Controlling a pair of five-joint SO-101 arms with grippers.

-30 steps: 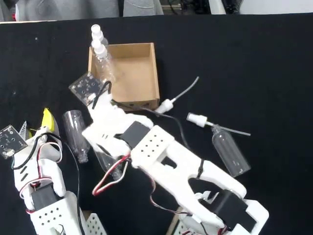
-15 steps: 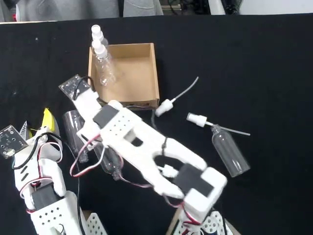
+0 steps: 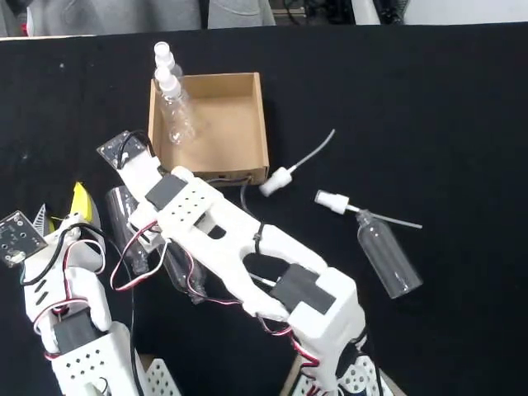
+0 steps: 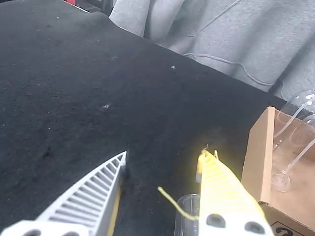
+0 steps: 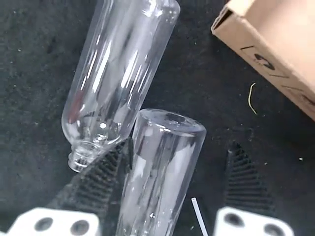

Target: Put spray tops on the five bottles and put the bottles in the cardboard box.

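Two capped bottles point(image 3: 176, 111) in the cardboard box point(image 3: 262, 124), leaning together at its far left corner, white spray heads above the rim.

Three more bottles lying uncapped on the black worktop point(image 3: 462, 124). First bare bottle point(image 3: 122, 216) just off the box's near left corner, base toward the box, beside the right arm point(image 3: 247, 247). Second bare bottle point(image 3: 180, 271) close alongside it, partly under that arm. Third bare bottle point(image 3: 388, 254) well apart on the right side, neck toward a loose spray top point(image 3: 332, 200) just beside it, thin tube trailing across the cloth. Another spray top point(image 3: 279, 180) near the box's front right corner, tube curving away.

Right hand point(image 5: 170, 162) spread wide, black ribbed fingers point(image 5: 98, 172) on either side of the base end of the second bare bottle point(image 5: 162, 162). One finger close against the clear wall, the other standing off from it, so not clamped. First bare bottle point(image 5: 118, 73) slanting just beyond, open neck down by that nearer finger. Printed corner of the box point(image 5: 266, 39) farther off.

Left hand point(image 3: 59, 210) raised at the near left of the worktop, white finger and yellow finger well apart over the cloth point(image 4: 162, 167). Rim of the first bare bottle point(image 4: 189, 211) close by the yellow finger, box wall point(image 4: 258, 157) beyond.
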